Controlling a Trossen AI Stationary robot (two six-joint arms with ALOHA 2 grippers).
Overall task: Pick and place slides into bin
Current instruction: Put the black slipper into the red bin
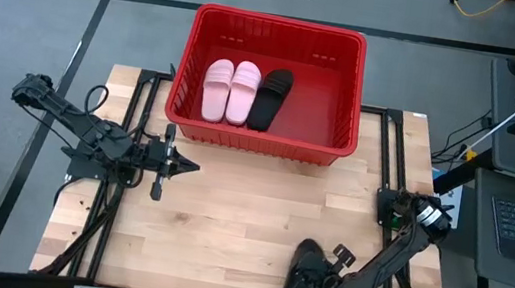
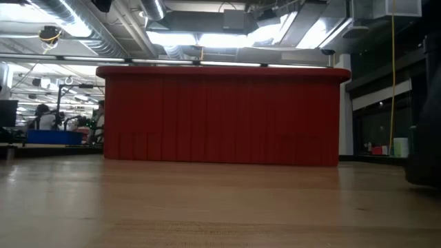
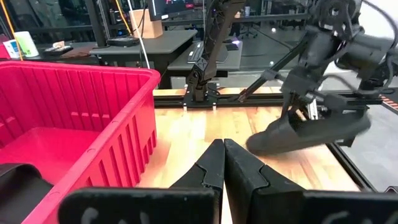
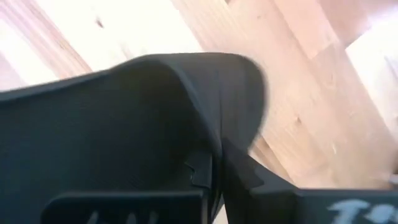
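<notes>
Three slides (image 1: 244, 93) in bin (image 1: 353, 42) | right gripper (image 1: 312, 273) fingers clamp fourth black slide (image 3: 308, 132) (well short of bin): lift clear of rim | left gripper (image 1: 189, 165) fingers closed, empty

Bin (image 1: 261, 134) sits at the far edge of the table (image 1: 236, 222), centred. Three slides lie in its left half, side by side: two (image 1: 230, 91) left, one (image 1: 270, 98) right. Fourth slide (image 1: 304, 277) is at the table's near right. Left gripper (image 1: 189, 166) lies just before the bin's left end.
</notes>
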